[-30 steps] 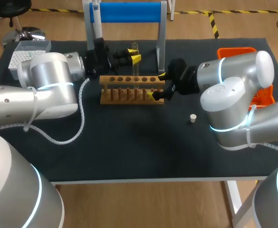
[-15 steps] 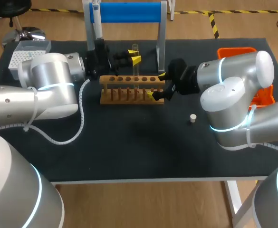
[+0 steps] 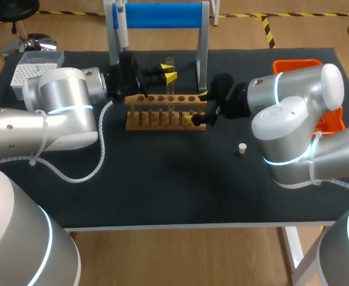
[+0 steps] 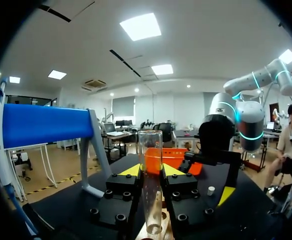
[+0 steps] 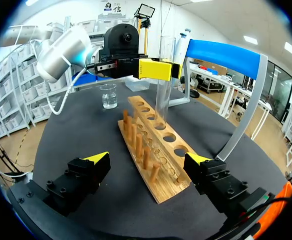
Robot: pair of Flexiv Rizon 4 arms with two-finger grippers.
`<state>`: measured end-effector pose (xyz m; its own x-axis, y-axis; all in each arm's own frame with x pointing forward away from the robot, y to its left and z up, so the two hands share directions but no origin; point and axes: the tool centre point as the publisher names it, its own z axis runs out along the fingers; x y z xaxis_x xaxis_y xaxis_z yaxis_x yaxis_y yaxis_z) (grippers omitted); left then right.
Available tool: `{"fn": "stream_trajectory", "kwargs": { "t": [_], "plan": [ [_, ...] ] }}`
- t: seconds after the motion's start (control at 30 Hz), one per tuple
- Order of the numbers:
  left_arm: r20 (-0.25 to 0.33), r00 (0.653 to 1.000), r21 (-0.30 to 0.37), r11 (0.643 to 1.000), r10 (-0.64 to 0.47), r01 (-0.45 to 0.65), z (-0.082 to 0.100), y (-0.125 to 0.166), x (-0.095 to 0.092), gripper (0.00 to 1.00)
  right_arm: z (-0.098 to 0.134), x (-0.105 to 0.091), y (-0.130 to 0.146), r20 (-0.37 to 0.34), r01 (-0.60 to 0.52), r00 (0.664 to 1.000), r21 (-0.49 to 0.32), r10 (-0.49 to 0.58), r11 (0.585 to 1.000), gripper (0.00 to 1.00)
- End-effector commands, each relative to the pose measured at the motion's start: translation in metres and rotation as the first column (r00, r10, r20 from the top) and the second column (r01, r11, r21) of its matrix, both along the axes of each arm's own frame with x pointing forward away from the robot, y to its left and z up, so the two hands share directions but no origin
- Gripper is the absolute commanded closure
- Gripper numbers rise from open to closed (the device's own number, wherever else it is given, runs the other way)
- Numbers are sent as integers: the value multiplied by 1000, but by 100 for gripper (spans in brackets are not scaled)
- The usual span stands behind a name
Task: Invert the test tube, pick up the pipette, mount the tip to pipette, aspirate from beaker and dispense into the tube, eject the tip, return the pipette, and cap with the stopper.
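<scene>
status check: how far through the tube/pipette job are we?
Early. The test tube is mouth-up, clamped in the left jaws, its bottom in a hole of the wooden rack, so the inversion looks done. The right jaws stand open astride the rack's end. Left to do: the pipette hangs on its stand, the beaker looks untouched, and the stopper lies on the mat.

Black table point(image 3: 162, 190): wooden rack point(image 3: 165, 119), white stopper point(image 3: 241, 148), orange bin point(image 3: 299, 63), tip box point(image 3: 31, 68), beaker point(image 5: 108, 96), blue-topped stand point(image 3: 162, 15).

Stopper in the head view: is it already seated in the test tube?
No, the stopper stands alone on the table, well away from the test tube in the left gripper.
</scene>
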<state>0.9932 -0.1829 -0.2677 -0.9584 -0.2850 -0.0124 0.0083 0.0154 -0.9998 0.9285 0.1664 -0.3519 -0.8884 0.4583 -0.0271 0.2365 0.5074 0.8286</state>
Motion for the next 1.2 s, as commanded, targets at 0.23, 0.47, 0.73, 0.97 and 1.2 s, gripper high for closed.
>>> {"fn": "stream_trajectory", "kwargs": {
  "t": [0.23,0.47,0.73,0.97,1.2],
  "plan": [
    [-3,1000,18,1000,9,-9,-5,0,-2,100,1,0,-1,-3,-1,1000,-3,1,1000,0],
    [-10,1000,25,1000,13,-13,-7,1,-3,100,1,0,-1,-3,-1,1000,-3,1,1000,0],
    [-10,1000,40,999,5,-5,-8,-1,-4,100,1,0,-1,-3,-1,1000,-3,1,1000,0],
    [-16,1000,51,999,3,-2,-10,-3,-5,100,1,0,-1,-3,-1,1000,-3,1,1000,0],
    [-26,1000,71,997,10,-8,-11,-3,-5,100,1,0,-1,-3,-1,1000,-3,1,1000,0]
  ]
}}
